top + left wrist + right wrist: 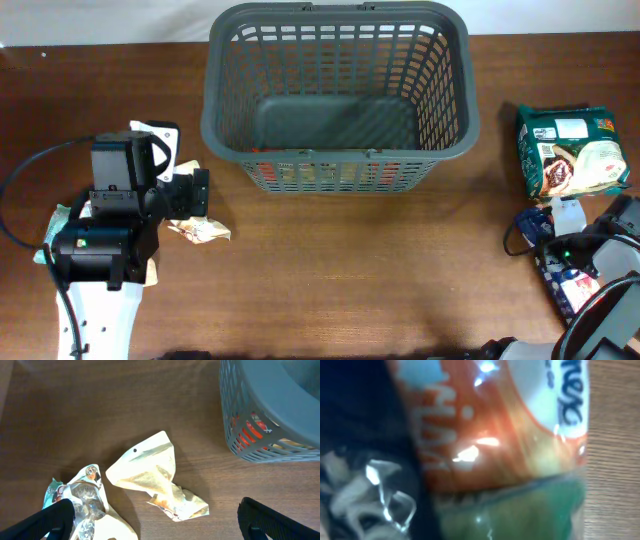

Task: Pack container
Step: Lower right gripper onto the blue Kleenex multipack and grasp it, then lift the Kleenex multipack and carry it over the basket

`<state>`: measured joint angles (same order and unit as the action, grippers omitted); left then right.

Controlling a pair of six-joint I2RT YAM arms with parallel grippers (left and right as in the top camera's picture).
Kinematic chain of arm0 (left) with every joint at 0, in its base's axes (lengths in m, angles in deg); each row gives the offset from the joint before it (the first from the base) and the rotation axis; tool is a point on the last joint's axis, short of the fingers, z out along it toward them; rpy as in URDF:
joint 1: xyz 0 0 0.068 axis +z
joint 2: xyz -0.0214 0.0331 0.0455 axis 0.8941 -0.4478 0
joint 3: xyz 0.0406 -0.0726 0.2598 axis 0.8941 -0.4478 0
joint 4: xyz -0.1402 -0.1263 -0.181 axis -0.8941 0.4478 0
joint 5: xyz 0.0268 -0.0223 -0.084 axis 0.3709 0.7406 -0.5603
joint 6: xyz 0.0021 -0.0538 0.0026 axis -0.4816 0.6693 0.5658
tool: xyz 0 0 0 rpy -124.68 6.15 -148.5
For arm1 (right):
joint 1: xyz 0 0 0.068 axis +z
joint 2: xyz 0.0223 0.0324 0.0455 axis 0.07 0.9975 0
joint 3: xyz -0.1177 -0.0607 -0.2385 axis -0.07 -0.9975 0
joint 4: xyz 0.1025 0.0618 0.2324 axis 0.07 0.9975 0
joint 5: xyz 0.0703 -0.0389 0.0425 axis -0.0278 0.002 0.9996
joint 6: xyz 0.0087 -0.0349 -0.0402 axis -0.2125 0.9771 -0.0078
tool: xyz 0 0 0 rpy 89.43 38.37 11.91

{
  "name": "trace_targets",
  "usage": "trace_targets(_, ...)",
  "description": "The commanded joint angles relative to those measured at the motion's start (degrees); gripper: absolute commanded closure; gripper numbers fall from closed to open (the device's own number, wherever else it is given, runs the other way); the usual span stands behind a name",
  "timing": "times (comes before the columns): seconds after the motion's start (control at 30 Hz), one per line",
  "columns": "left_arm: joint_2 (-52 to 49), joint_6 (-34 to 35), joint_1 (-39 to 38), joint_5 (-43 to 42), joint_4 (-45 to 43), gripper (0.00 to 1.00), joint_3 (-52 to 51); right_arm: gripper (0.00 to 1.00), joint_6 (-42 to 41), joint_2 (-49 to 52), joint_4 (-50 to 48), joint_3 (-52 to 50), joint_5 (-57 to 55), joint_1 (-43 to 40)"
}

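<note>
Centrally, the container (340,172) is sitting at the far edge of the tabletop (400,280). Nearby, the left pincer (192,190) is hovering spread wide over a crumpled cream packet (155,477). Well apart, the right pincer (565,262) is hanging over glossy packets (495,435) beside a green packet (570,150); whether it is gripping, I cannot tell.

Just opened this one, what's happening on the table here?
Two robot arms are packing snacks into a large dark grey plastic lattice basket. The left gripper hangs open above a crumpled cream wrapper. The right gripper is low near a green snack bag, an orange-and-white packet filling its camera; whether it grips is unclear.
</note>
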<state>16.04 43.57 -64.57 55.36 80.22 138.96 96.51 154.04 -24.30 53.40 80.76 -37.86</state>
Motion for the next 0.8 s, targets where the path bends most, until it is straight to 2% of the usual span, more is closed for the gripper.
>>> trace_targets(0.0,-0.2,-1.1,-0.2,0.4,0.1,0.01,0.5,0.96,-0.6,2.3,0.0,-0.9,1.6,-0.2)
trace_targets(0.17,-0.2,-1.1,-0.2,0.4,0.0,0.01,0.5,0.96,-0.7,2.2,-0.3,-0.6,1.9,-0.1)
trace_targets(0.33,-0.2,-1.1,-0.2,0.5,-0.9,0.01,0.5,0.96,-4.9,-0.3,0.4,5.1,10.9,1.7)
trace_targets(0.5,-0.2,-1.1,-0.2,0.4,-2.6,0.01,0.5,0.96,-10.3,-4.3,0.1,20.0,24.4,4.2)
trace_targets(0.6,-0.2,-1.1,-0.2,0.4,-2.5,0.01,0.5,0.96,-16.9,-5.1,-0.7,32.0,33.2,4.4)
trace_targets(0.77,-0.2,-1.2,-0.2,0.4,-2.7,0.01,0.5,0.96,-28.5,-5.1,-2.1,46.0,36.4,4.5)
